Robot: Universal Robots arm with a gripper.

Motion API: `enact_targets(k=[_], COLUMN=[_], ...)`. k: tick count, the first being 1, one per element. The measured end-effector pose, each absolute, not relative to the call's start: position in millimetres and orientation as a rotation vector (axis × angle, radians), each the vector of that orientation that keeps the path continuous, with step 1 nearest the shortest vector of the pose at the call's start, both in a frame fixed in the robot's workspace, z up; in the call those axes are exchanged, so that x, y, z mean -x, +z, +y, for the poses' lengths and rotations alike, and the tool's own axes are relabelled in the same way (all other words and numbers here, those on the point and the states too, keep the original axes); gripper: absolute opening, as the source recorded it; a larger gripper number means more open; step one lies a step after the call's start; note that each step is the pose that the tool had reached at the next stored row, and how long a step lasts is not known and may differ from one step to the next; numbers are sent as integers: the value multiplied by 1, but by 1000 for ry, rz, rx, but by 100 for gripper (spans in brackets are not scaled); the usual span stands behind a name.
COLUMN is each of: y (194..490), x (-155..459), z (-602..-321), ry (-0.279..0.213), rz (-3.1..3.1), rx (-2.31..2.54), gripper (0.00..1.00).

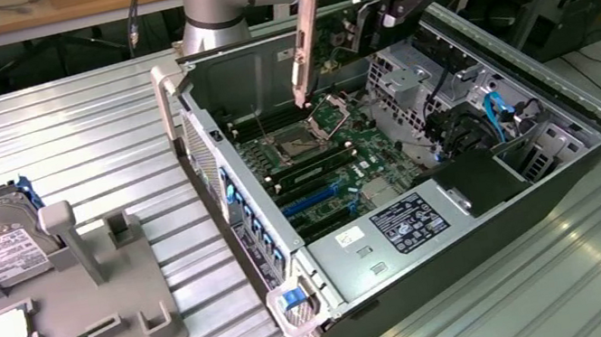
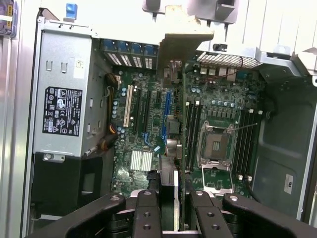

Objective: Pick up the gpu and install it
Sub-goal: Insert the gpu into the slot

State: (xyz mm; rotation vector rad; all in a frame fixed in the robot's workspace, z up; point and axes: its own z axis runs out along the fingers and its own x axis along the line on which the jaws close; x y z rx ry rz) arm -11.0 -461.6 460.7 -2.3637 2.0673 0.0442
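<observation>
The open computer case (image 1: 403, 197) lies on its side on the ribbed metal worktop (image 1: 65, 144), its motherboard (image 2: 163, 124) facing up. Above it the arm hangs the gpu (image 1: 330, 40), clamped in the pincer (image 1: 401, 0) with the metal bracket (image 1: 305, 49) pointing down towards the board. In the wrist view the card (image 2: 173, 198) shows edge-on between the fingers (image 2: 146, 218). To seat it well, I reckon the card's edge must line up with an expansion slot (image 2: 166, 106) and go down level, bracket at the rear openings.
</observation>
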Motion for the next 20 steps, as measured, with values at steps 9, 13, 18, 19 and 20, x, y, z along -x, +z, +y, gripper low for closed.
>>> enact_targets(k=[9, 13, 18, 19, 20], y=[455, 453, 452, 451, 451], x=[11, 11, 11, 11, 11], z=[-461, -461, -461, -461, -461], ry=[43, 43, 43, 43, 43], rz=[2073, 2074, 2074, 2074, 2074], rx=[2359, 2358, 2358, 2358, 2358], gripper=[28, 28, 28, 28, 28])
